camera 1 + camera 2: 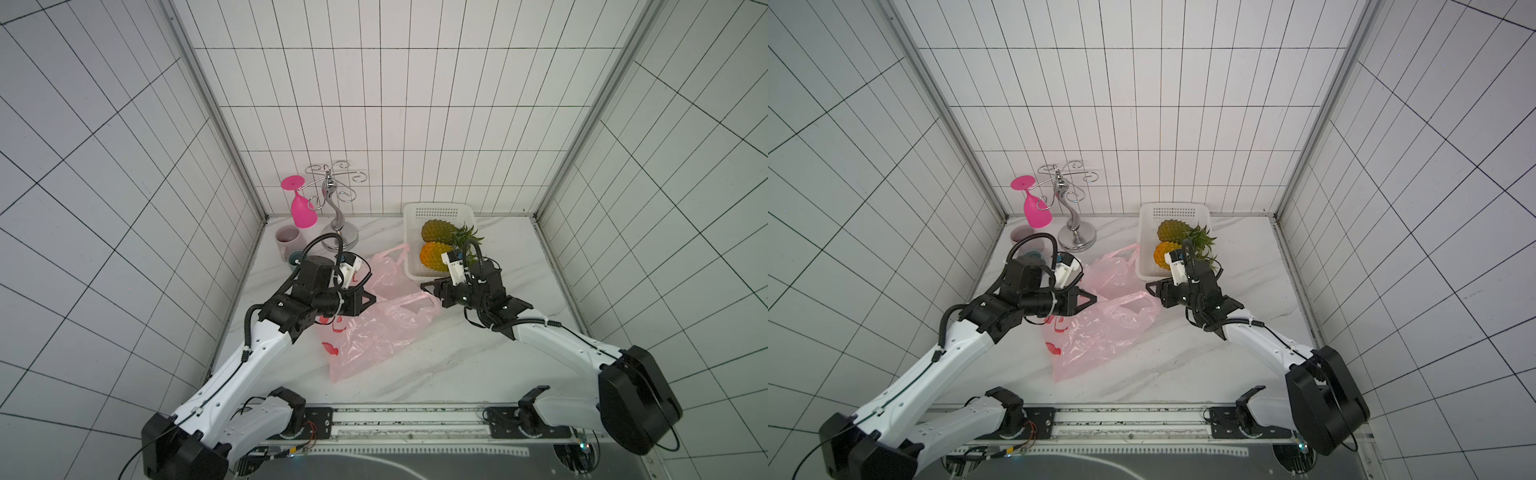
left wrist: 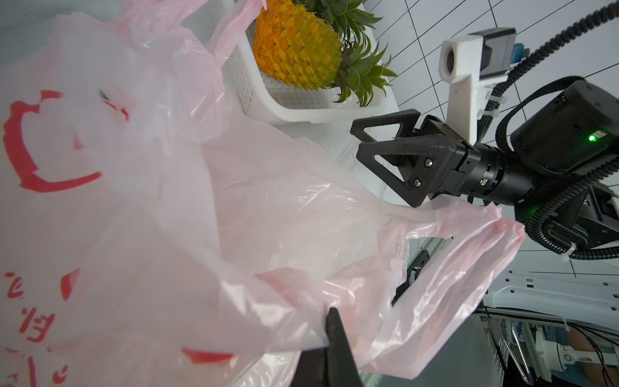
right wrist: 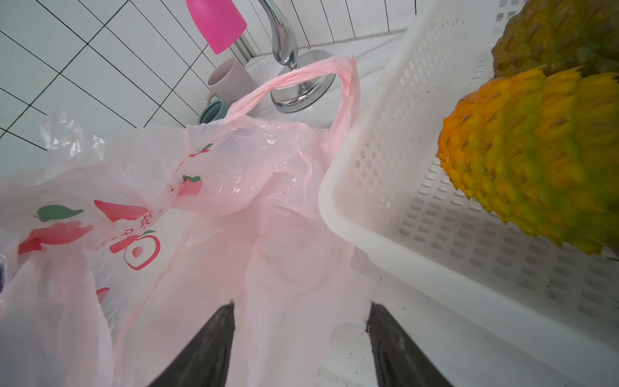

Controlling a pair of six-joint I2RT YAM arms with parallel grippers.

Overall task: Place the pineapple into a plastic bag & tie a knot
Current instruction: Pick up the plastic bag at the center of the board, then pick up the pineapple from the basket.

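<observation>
- In both top views: thin, crinkly, translucent pale-pink plastic bag sprawled on the white marbled surface between the two arms. Yellow-orange pineapple not yet bagged, lying in a white perforated plastic basket just beyond the bag, beside a greener pineapple.
- Same views: black left hand clenched on the bag's rim. Black right hand released, tips right at the raised handle loop.
- Left wrist view: own fingers pinching a gathered fold of film. Right hand opposite, jaws parted and empty, near the handle loop.
- Right wrist view: dark fingers spread wide, loose pink film lying between them, nothing gripped. Basket wall and pineapple close by.
- Likely step: catching the opposite rim to spread the mouth.
- Close on one layer only, well in from the edge.
- Draw apart slowly, film this thin being likely to stretch or tear.
- Keep the mouth facing the basket.
</observation>
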